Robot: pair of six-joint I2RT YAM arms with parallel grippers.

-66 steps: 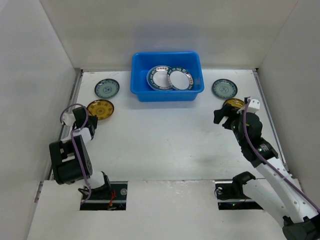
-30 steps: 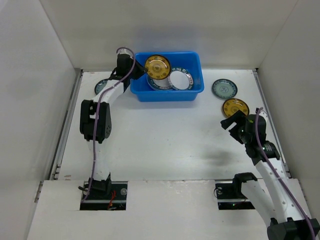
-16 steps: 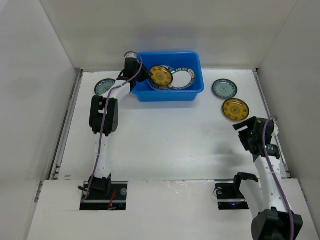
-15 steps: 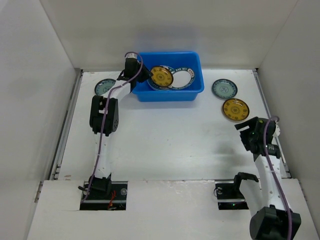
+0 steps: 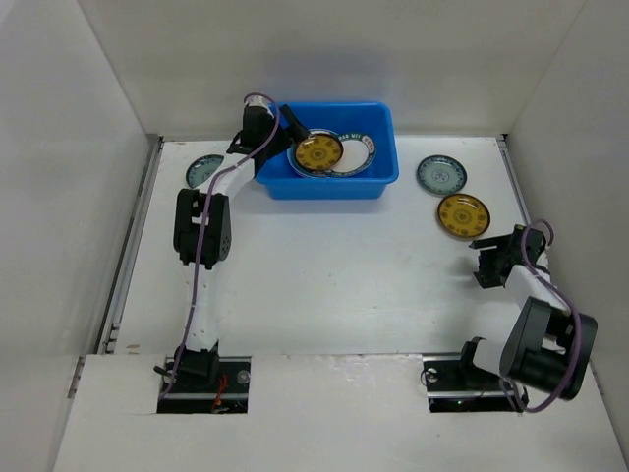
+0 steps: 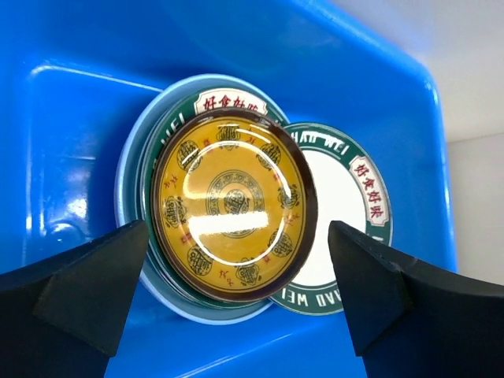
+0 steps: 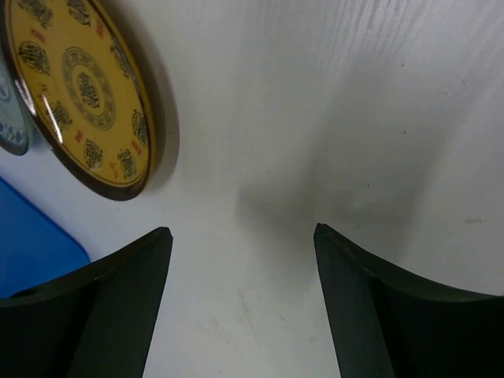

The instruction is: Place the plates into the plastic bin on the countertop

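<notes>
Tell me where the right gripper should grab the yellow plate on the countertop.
Pinch the rim of the yellow plate, approaching low from the side facing the right gripper. It lies flat on the countertop, so only its raised edge offers a hold, probably one finger under, one over.

We find the bin (image 5: 329,183) at the back middle of the countertop (image 5: 324,280). Inside, the top plate (image 5: 318,152) rests on a lower plate (image 6: 228,102) at the left and overlaps the right-hand plate (image 6: 340,206). Left of the bin lies 1 lone plate (image 5: 202,170); right of it 2 more, the far plate (image 5: 441,175) behind the near plate (image 5: 463,215).
</notes>
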